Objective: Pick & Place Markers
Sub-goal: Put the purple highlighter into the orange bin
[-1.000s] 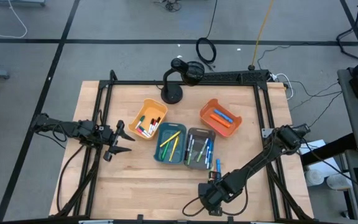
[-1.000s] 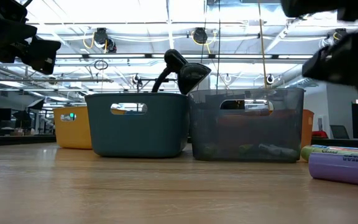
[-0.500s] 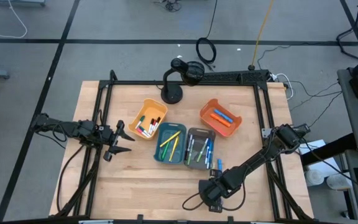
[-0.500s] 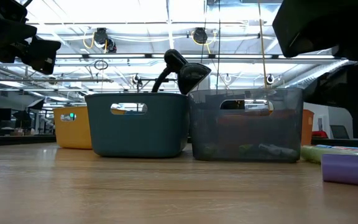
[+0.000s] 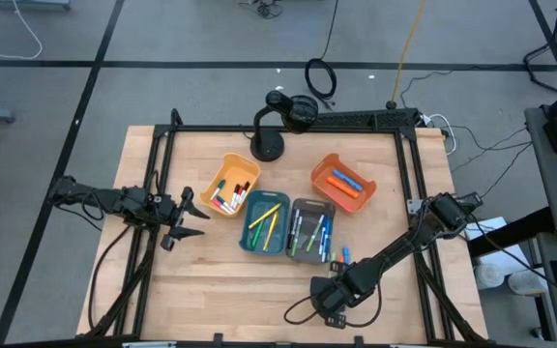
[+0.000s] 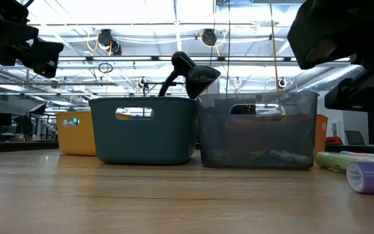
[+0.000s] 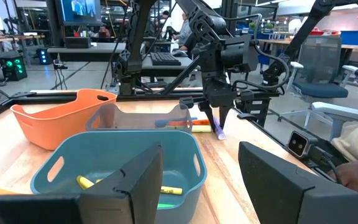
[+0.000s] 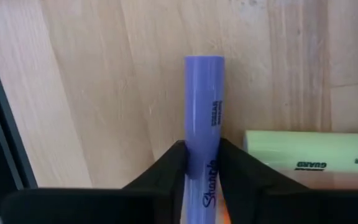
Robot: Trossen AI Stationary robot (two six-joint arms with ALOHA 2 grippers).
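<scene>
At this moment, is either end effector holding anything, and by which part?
The right end effector pinches the purple marker near one end of its barrel, over the table. The left end effector holds nothing.

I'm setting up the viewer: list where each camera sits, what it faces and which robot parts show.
High: overhead, straight down on the table; both arms.
Low: table level, facing the teal bin; right arm above.
Left wrist: behind the open left gripper, facing the bins and right arm.
Right wrist: looks down at the right gripper clamping the purple marker.
Shared: that marker, low view too.

Dark jointed arms [image 5: 395, 253] — black cables (looped)
</scene>
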